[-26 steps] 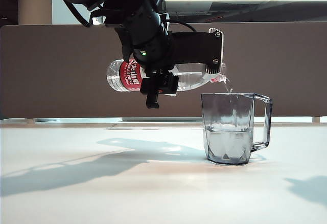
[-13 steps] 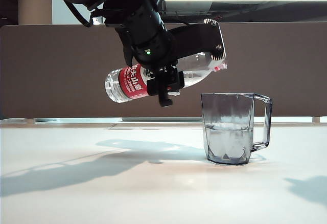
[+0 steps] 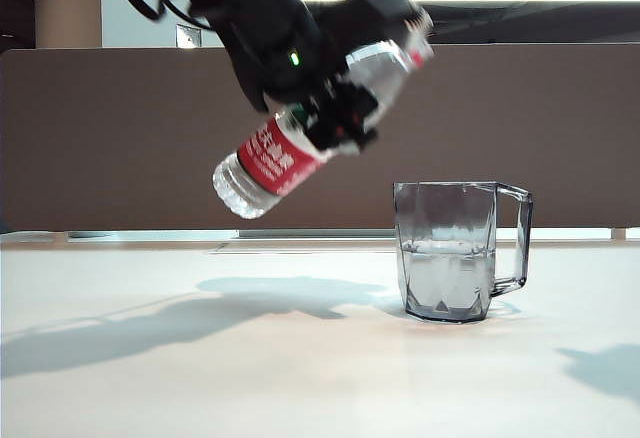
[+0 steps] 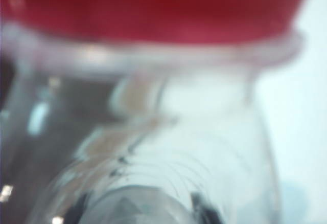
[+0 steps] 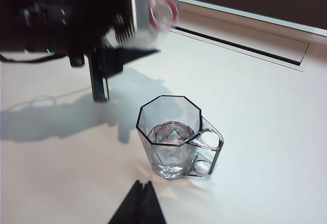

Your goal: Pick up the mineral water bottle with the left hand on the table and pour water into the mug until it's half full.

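Above the desk (image 3: 200, 358), left of the mug (image 3: 455, 253): left fingers (image 3: 345, 108) clamped around the mineral water bottle (image 3: 300, 143), neck tilted upward. Water (image 3: 445, 278) roughly halfway up the mug. Near the mug, right fingers (image 5: 139, 206), apparently pressed together, holding nothing.

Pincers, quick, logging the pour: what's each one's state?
Left pincer: closed on the mineral water bottle, above the table.
Right pincer: shut, empty, near the mug.
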You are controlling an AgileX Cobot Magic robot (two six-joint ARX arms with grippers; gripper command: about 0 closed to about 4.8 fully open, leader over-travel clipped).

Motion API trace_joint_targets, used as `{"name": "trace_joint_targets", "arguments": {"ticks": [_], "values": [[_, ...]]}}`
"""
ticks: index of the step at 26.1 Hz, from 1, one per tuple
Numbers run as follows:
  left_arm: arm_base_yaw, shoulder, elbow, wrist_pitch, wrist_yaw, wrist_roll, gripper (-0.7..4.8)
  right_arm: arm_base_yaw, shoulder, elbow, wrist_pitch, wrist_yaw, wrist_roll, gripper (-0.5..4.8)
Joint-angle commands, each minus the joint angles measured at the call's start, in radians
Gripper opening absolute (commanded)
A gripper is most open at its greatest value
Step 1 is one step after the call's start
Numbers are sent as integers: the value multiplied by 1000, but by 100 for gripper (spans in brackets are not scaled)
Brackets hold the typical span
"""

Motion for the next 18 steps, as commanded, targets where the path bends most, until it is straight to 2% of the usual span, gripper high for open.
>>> {"name": "trace_joint_targets", "arguments": {"ticks": [1, 4, 6, 7, 15, 18], "values": [[55, -54, 5, -35, 97, -161, 213, 0, -1, 9, 17, -1, -3, -2], [119, -97, 5, -95, 264, -278, 213, -1, -1, 9, 17, -1, -3, -2], [160, -117, 5, -122, 376, -325, 213, -1, -1, 9, 17, -2, -3, -2], [200, -133, 5, -147, 487, -347, 213, -1, -1, 9, 17, -1, -3, -2], [354, -157, 5, -245, 885, -370, 213, -1, -1, 9, 17, -1, -3, -2], [394, -157, 5, -272, 1005, -369, 213, -1, -1, 9, 17, -1, -3, -2]]}}
